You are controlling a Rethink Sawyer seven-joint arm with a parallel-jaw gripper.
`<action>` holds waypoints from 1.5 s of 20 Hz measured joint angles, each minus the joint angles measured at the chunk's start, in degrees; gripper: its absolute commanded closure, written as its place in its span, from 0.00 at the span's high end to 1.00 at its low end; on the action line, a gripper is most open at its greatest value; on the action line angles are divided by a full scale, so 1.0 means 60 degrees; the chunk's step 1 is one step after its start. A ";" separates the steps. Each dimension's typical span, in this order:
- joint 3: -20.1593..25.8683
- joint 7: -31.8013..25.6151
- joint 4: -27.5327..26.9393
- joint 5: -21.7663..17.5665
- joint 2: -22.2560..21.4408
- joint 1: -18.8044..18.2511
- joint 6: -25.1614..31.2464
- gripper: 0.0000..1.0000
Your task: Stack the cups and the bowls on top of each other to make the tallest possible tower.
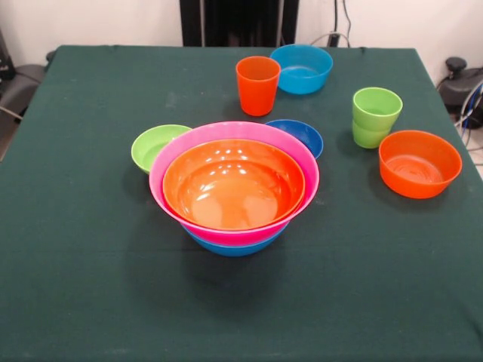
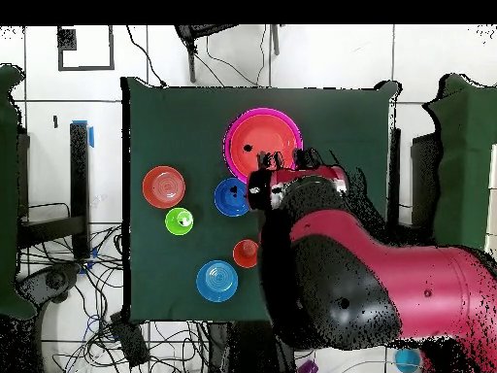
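Observation:
The tower (image 1: 234, 188) stands mid-table: a large orange bowl (image 1: 232, 183) nested in a pink bowl (image 1: 175, 154), on a blue bowl (image 1: 230, 246). A lime green bowl (image 1: 153, 146) touches its far left side, and a dark blue bowl (image 1: 300, 134) sits behind it on the right. An orange cup (image 1: 257, 84) stands upright next to a light blue bowl (image 1: 302, 68). Two lime green cups (image 1: 375, 115) are nested together beside a smaller orange bowl (image 1: 419, 163). The front view shows no arm. In the overhead view the gripper (image 2: 260, 186) hangs over the tower (image 2: 262, 141).
The red arm (image 2: 340, 262) covers one side of the dark green table (image 2: 165, 117) in the overhead view and hides the lime green bowl there. Cables and stands surround the table.

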 measured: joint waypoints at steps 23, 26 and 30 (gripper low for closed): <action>-0.3698 0.0000 -0.0388 -0.2541 0.2108 0.3462 0.3039 1.00; -0.3974 0.0000 -0.0479 -0.2549 0.2245 0.3517 0.3176 1.00; -0.4287 0.0000 -0.0601 -0.2557 0.2347 0.3540 0.3188 1.00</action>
